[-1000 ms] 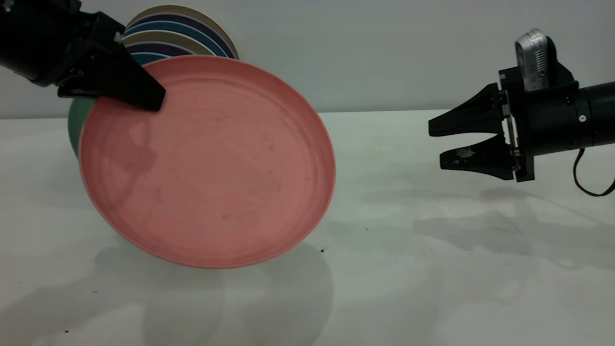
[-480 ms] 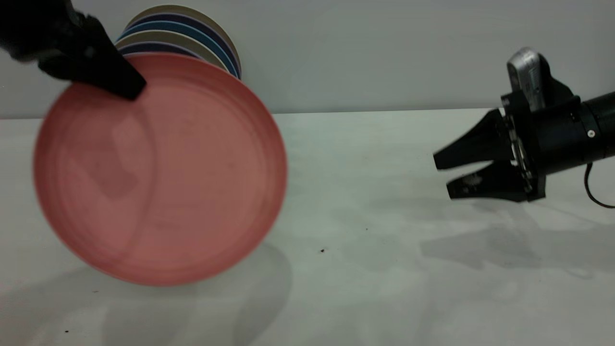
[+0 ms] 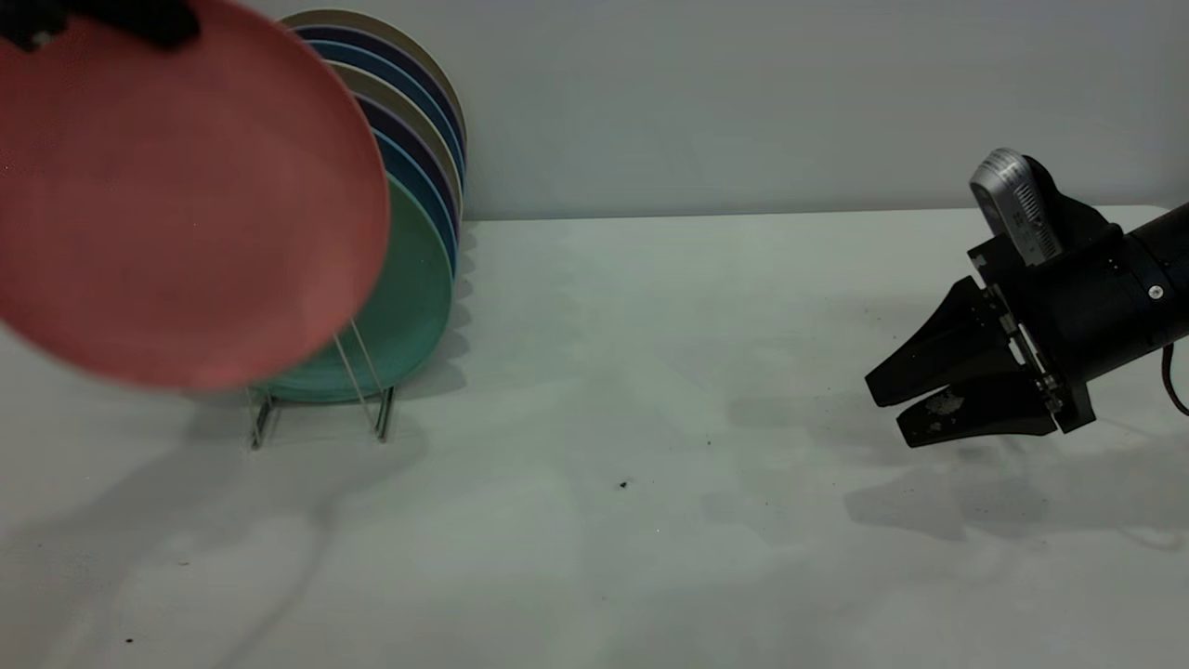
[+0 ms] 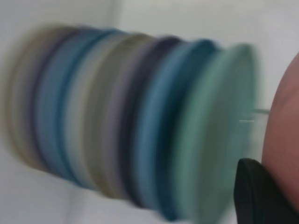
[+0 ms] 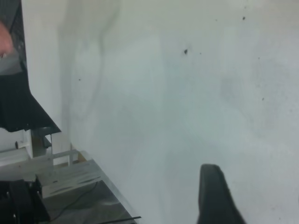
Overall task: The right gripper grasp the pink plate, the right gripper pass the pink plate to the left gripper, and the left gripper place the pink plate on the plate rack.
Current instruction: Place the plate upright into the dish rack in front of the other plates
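Observation:
The pink plate hangs tilted in the air at the far left, in front of the plate rack. My left gripper, a dark shape cut off at the top left corner, is shut on the plate's upper rim. In the left wrist view one black finger lies against the pink plate, beside the racked plates. My right gripper is low over the table at the right, open and empty, its fingers pointing left and down.
Several plates stand on edge in the rack, the teal-green plate at the front, blue, purple and beige ones behind. The white table lies between rack and right gripper. A grey wall stands behind.
The left gripper has carried the pink plate up and to the left, uncovering the rack and its front plates. The right gripper has drawn back to the right and dropped lower, tilting downward.

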